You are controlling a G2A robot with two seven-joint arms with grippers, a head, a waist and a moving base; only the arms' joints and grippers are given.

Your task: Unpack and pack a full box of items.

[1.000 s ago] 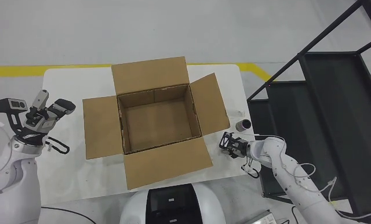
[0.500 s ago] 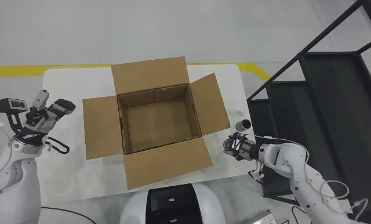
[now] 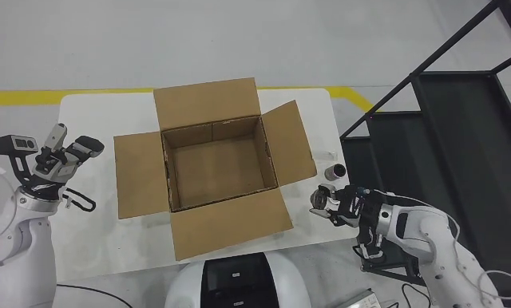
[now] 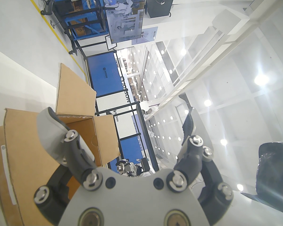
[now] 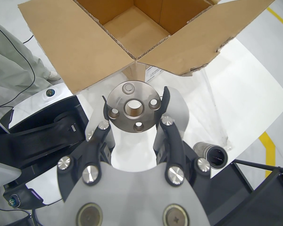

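An open cardboard box (image 3: 219, 168) stands mid-table with all flaps folded out and its inside bare (image 5: 134, 26). My right gripper (image 3: 323, 203) hangs off the table's right front edge, shut on a round metal flange (image 5: 134, 109) with a centre hole and several bolt holes, held clear of the table. A small metal cylinder (image 3: 336, 172) (image 5: 211, 154) lies on the table's right edge beside it. At the table's left side my left gripper (image 3: 70, 152) is raised, fingers (image 4: 50, 130) spread open and holding nothing, with the box (image 4: 68, 118) beside it.
The white table (image 3: 96, 116) carries the box with bare room to its left. A dark metal stair frame (image 3: 431, 124) stands close to the right of the table. A person's trouser leg (image 5: 11, 69) is beside my body.
The right gripper has lifted the metal flange. The left arm has kept still.
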